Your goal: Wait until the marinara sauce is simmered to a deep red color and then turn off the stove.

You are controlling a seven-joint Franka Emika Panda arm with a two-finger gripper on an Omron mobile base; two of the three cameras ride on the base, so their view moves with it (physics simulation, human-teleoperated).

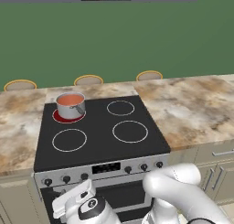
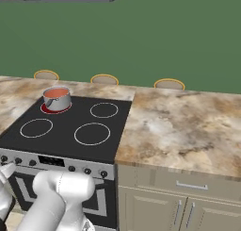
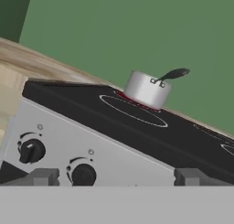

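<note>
Sauce [image 1: 70,99] sits in steel saucepan [image 1: 71,106] on back-left burner [image 1: 68,116] of stove [image 1: 100,131]; burner glows red, so heat's on. Colour reads orange-red, prob not deep red yet, so waiting phase isn't over. Gripper [image 3: 117,178] low at stove's front panel, fingers [image 3: 43,177] spread wide, holding nothing, aimed btwn two knobs [image 3: 31,151] w/o touching either. Left to do: let sauce darken, then turn the right knob off. Which knob runs that burner, can't tell.

Flat even render light, slight blur
</note>
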